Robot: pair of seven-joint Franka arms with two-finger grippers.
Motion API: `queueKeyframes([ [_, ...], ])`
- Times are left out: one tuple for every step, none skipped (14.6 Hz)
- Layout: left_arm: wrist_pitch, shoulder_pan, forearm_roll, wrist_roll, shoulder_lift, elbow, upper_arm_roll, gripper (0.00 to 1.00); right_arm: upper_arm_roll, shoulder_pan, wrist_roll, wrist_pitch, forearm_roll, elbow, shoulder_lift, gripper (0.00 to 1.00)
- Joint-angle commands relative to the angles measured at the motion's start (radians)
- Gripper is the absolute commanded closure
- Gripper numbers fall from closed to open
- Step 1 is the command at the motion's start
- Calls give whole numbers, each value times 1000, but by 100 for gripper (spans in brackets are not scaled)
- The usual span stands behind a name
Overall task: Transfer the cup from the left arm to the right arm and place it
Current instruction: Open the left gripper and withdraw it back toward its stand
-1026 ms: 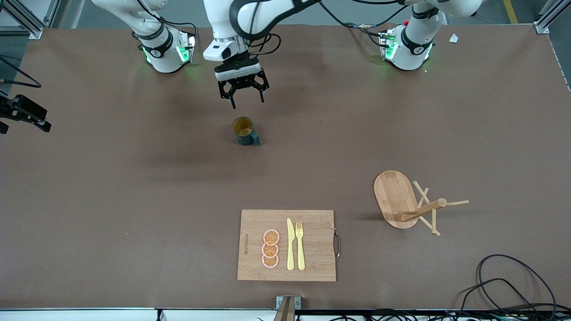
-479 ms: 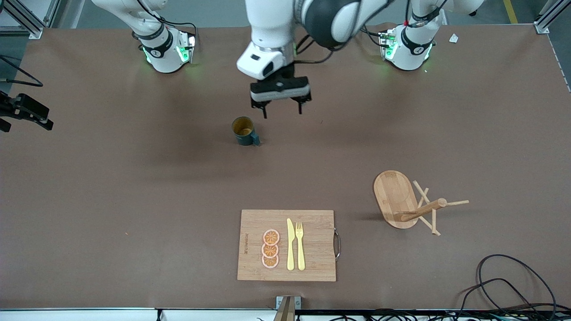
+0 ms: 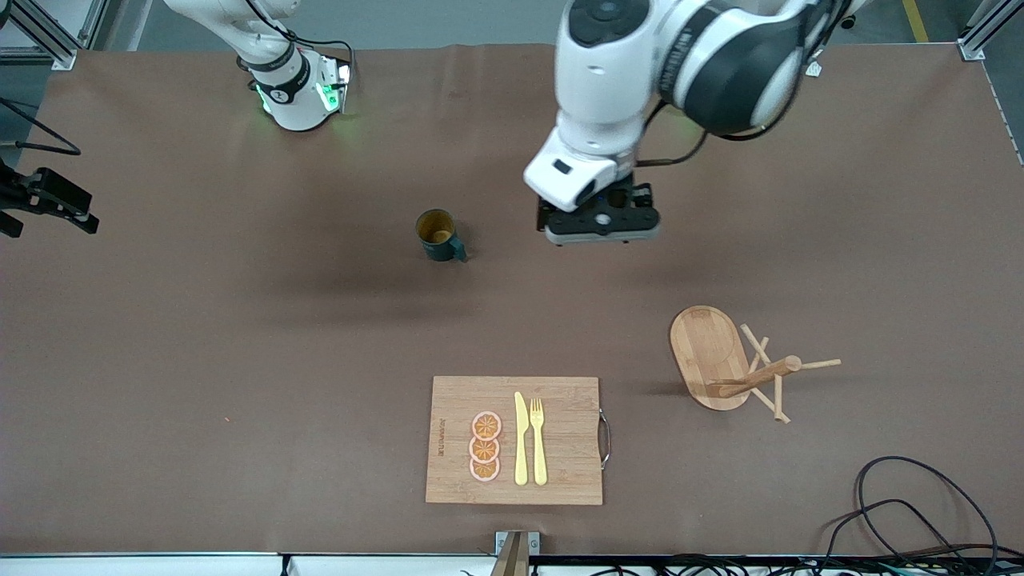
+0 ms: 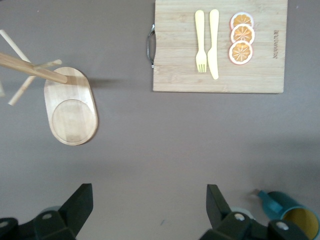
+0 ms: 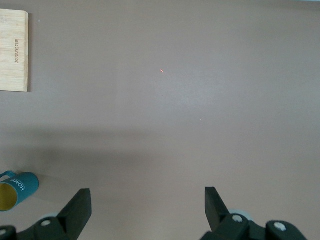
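Cup (image 3: 438,235) upright on table (image 3: 200,344), cutting board (image 3: 560,472) nearer camera

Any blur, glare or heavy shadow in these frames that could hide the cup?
Front view: the left arm's upper links look motion-smeared; the cup is sharp, with a soft dark shadow on the table just nearer the camera. Left wrist view: even light, cup cut off at the frame corner. Right wrist view: a broad shadow band crosses near the cup; no glare.

robot lab: brown-covered table (image 3: 160,336), aluminium frame (image 3: 48,36), loose cables (image 3: 920,512)

The cup (image 5: 17,189) reads "HOME"; the cutting board's (image 4: 220,47) print is illegible.
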Motion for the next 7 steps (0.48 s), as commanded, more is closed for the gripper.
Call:
queueKeyframes([
  [-34, 88, -90, 146, -60, -30, 0, 0, 2, 1, 10, -1, 14, -8, -15, 0],
  [-54, 95, -118, 206, -73, -31, 27, 0, 4, 2, 12, -1, 14, -8, -15, 0],
  [-80, 92, -140, 251, -87, -31, 77, 0, 5, 6, 12, 2, 14, -8, -15, 0],
  [-103, 86, -172, 306, -115, -33, 125, 0, 5, 19, 12, 8, 14, -8, -13, 0],
  [-120, 81, -201, 376, -132, -34, 174, 0, 5, 39, 13, 8, 15, -10, -13, 0],
  [-137, 81, -218, 435, -146, -34, 217, 0, 4, 58, 22, 8, 14, -10, -13, 0],
  [-157, 83, -233, 502, -161, -34, 257, 0, 4, 65, 44, 8, 14, -10, -13, 0],
])
